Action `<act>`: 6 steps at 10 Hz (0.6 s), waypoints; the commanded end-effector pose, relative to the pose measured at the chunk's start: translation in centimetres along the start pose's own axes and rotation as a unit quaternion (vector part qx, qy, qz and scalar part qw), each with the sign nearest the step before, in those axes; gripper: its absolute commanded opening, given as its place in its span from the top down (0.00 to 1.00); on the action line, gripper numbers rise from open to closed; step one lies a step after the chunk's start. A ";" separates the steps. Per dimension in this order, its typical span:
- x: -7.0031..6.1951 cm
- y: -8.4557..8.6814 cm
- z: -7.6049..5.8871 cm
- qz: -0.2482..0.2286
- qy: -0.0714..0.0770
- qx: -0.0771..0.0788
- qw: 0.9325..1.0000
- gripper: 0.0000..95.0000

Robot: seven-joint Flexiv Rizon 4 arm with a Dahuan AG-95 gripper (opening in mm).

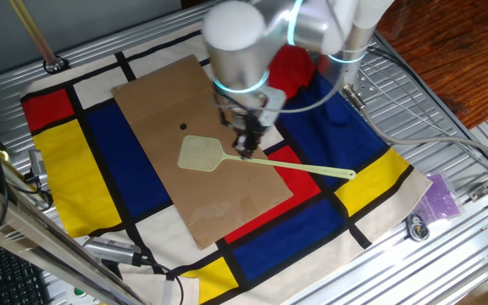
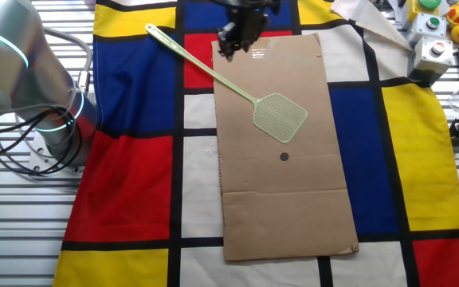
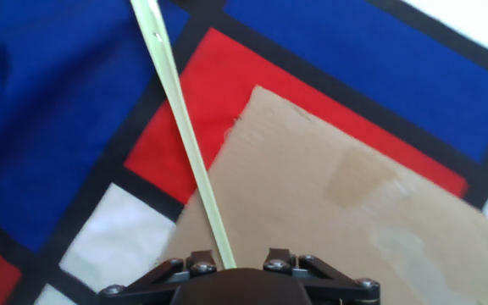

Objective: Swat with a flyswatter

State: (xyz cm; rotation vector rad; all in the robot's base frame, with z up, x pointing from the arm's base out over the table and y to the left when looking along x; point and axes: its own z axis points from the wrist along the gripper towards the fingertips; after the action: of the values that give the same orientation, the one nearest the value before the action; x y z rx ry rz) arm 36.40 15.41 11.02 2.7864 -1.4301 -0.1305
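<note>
1. Flyswatter [image 2: 280, 116]: pale yellow-green, mesh head resting on the brown cardboard sheet [image 2: 281, 191] just above a small dark spot [image 2: 284, 157]; thin handle ran diagonally off the sheet's corner onto the checked cloth [image 2: 134, 183].
2. Pincer [image 2: 233, 44]: black, directly over the handle near the sheet's edge. In the hand view the handle [image 3: 189, 144] passed between the finger bases; they were above it, not clamping it.
3. Cloth: red, blue, yellow and white blocks with black lines, covering the metal bench [image 1: 447, 102].
4. Control box [image 2: 434, 49]: buttons at one corner; no legible writing, brands or labels.
</note>
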 end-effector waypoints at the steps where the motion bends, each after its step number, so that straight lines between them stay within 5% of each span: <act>1: -0.8 0.6 0.7 0.009 0.004 0.001 1.000 0.60; 6: -1.6 1.0 3.1 0.017 0.012 0.014 1.000 0.60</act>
State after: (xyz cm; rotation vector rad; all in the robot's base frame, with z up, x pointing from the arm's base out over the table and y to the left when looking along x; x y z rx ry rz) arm 34.39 16.46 7.81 2.7775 -1.4855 -0.0818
